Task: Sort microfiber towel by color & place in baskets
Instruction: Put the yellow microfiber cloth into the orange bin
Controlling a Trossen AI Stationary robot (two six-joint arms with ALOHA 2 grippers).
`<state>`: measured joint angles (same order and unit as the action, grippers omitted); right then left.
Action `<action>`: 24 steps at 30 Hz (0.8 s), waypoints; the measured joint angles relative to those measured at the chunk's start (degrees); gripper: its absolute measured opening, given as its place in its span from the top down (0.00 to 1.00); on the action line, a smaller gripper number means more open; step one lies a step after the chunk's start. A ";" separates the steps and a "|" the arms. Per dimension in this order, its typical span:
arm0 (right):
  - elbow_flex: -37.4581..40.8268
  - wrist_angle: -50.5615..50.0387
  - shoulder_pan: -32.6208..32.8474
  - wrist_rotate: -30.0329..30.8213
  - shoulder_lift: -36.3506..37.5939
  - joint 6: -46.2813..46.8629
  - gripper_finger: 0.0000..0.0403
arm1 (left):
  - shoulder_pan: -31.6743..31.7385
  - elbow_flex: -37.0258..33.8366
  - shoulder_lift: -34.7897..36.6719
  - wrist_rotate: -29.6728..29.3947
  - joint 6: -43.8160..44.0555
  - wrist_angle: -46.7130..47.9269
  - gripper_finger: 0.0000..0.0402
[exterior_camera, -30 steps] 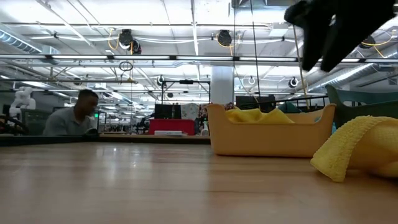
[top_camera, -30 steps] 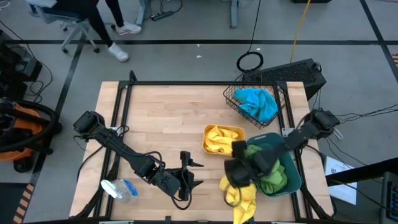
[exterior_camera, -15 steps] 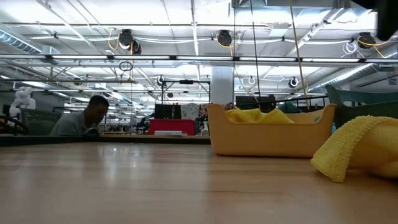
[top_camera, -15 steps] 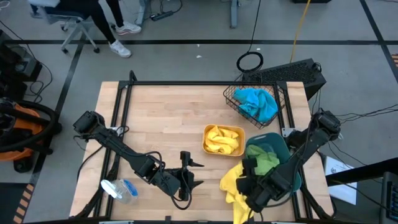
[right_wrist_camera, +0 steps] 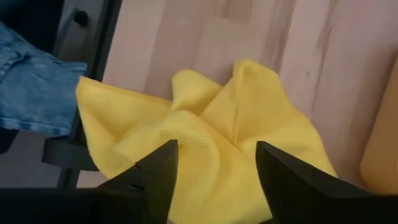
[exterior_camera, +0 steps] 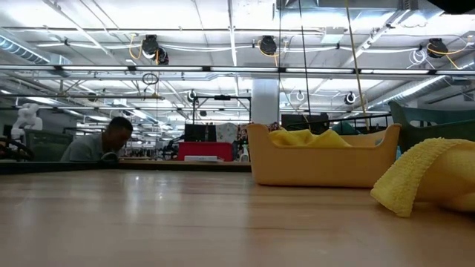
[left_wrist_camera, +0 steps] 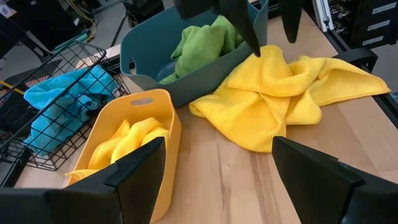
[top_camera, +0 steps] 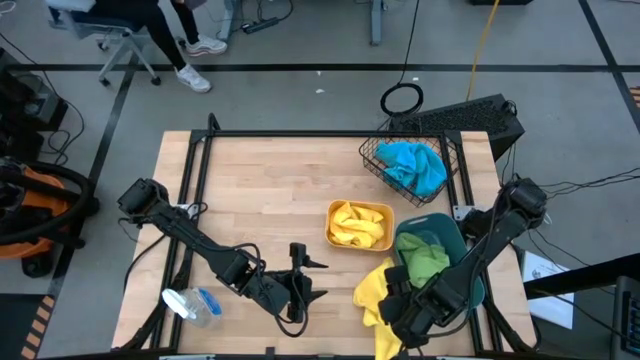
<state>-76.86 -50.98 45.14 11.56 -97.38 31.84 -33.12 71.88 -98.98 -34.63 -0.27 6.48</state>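
A crumpled yellow towel (top_camera: 375, 300) lies on the table near its near edge, beside the teal bin (top_camera: 452, 238), and one corner (right_wrist_camera: 93, 118) reaches over the black edge rail. Green towels (top_camera: 425, 262) fill the teal bin. The orange bin (top_camera: 360, 225) holds a yellow towel and the wire basket (top_camera: 410, 165) holds a blue one. My right gripper (right_wrist_camera: 214, 186) is open above the loose yellow towel (right_wrist_camera: 205, 130), fingers pointing down. My left gripper (top_camera: 300, 285) rests open, high over the table to the towel's left. My right gripper stands open over the yellow towel's part next to the teal bin, coming from above. Both fingertips hang well above the towel.
A clear and blue plastic object (top_camera: 192, 304) lies at the table's near left corner. A person's jeans (right_wrist_camera: 31, 74) show just beyond the near edge. Bare wood (top_camera: 270, 190) spreads over the table's left and far middle. A person (exterior_camera: 100, 141) sits far behind.
My right gripper has moved from above the gap between the orange and teal bins toward the table's near edge, to above the loose yellow towel, leaving the low view. The towel has kept its place and shape.
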 joint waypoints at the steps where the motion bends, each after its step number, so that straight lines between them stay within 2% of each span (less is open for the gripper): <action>1: 0.00 -0.03 0.01 0.01 -0.37 -0.03 0.47 | 0.00 0.00 0.00 0.00 0.00 0.02 0.25; 10: 0.02 1.38 -0.47 0.25 -5.07 -2.59 0.28 | 0.00 0.00 0.00 0.00 0.02 0.03 0.25; 24: 0.04 1.51 -2.15 -2.91 -12.85 -3.22 0.26 | 0.00 0.00 0.00 0.00 0.04 -0.04 0.25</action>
<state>-76.82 -49.47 42.99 8.65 -110.24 28.62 -33.12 71.88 -98.98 -34.63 -0.23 6.44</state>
